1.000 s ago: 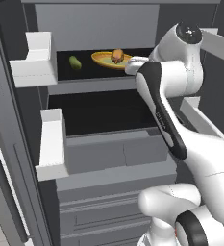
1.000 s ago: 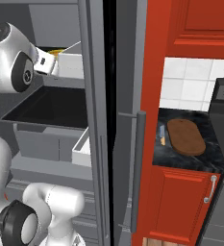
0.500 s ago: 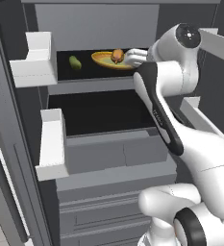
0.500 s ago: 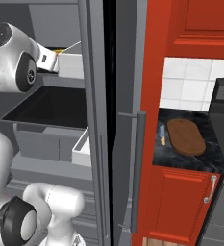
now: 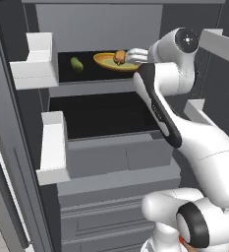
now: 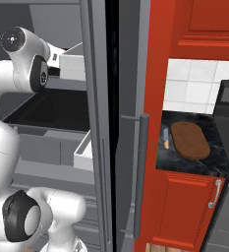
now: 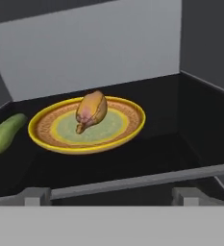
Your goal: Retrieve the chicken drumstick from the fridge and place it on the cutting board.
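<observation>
Looks like the reach-in step: the hand [image 5: 130, 55] is at the fridge [image 5: 106, 128] shelf, fingers spread and empty. The chicken drumstick [image 7: 91, 111] sits on the yellow plate [image 7: 128, 129], mid frame. Next it should push forward and close on it. Cutting board [image 6: 189, 140] waits right of frame.

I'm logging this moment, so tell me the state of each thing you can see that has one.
fridge: door open
chicken drumstick: lying on the yellow plate, not gripped
green vegetable: lying on the shelf beside the plate
cutting board: bare, on the counter
gripper: open, short of the drumstick
</observation>
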Robot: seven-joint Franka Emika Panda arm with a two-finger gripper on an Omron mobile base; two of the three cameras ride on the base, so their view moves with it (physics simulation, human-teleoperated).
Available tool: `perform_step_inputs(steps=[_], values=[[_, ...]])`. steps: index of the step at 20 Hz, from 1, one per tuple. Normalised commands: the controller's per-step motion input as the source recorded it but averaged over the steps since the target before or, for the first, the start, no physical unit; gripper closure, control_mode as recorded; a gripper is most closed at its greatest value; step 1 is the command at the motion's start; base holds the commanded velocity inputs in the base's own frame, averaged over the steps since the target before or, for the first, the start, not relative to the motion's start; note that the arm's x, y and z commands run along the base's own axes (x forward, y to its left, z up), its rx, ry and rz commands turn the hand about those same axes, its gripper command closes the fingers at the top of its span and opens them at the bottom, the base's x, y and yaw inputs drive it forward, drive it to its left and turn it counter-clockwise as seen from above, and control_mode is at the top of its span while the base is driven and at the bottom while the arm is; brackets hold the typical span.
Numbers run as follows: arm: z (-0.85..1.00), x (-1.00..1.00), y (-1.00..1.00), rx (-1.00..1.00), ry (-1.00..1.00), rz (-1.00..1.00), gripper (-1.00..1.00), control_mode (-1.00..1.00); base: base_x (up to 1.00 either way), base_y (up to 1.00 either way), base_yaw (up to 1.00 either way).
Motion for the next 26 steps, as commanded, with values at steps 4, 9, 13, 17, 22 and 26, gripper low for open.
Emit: perform_step_inputs(steps=[4, 9, 13, 17, 22, 26], values=[[0.22, 0.36, 0.0, -0.07, 0.14, 0.0, -1.0, -1.0, 0.0, 0.0, 0.0], [0.0, 0.46, 0.06, -0.05, 0.14, 0.0, -1.0, -1.0, 0.0, 0.0, 0.0], [-0.05, 0.48, 0.04, 0.0, 0.02, 0.0, -1.0, -1.0, 0.0, 0.0, 0.0], [-0.24, 0.32, 0.0, 0.0, -0.09, 0.0, -1.0, -1.0, 0.0, 0.0, 0.0], [-0.14, 0.29, 0.03, 0.0, -0.04, 0.0, -1.0, -1.0, 0.0, 0.0, 0.0], [0.0, 0.35, 0.19, 0.0, 0.01, 0.0, -1.0, -1.0, 0.0, 0.0, 0.0]])
